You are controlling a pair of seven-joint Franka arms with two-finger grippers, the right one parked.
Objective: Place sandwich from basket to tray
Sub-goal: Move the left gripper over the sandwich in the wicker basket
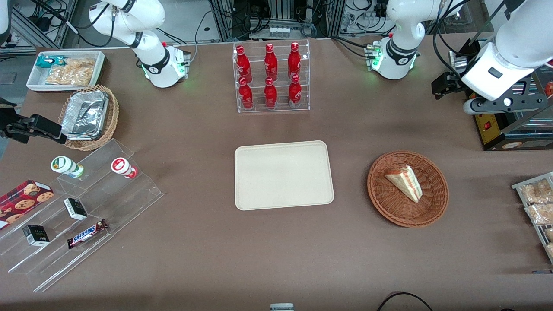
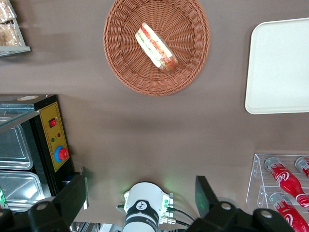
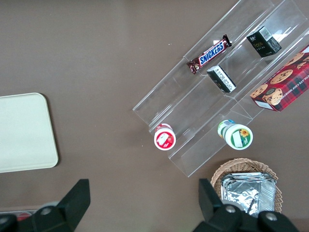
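Observation:
The sandwich point(image 1: 405, 181) is a pale wedge with red and green filling and lies in the reddish-brown wicker basket point(image 1: 389, 207). The cream tray point(image 1: 283, 175) lies flat beside the basket, toward the parked arm's end, with bare table between them. My gripper point(image 1: 440, 86) hangs high above the table, farther from the front camera than the basket and toward the working arm's end. It is open and holds nothing. The left wrist view shows the sandwich point(image 2: 155, 46), the basket point(image 2: 130, 72), the tray point(image 2: 280, 67) and the gripper point(image 2: 141, 193) with its fingers point(image 2: 77, 193) wide apart.
A clear rack of red bottles point(image 1: 271, 77) stands farther from the front camera than the tray. A black machine with a yellow panel point(image 1: 510, 125) and a tray of bagged snacks point(image 1: 538, 203) sit at the working arm's end. The arm's base point(image 1: 395, 60) stands at the table's far edge.

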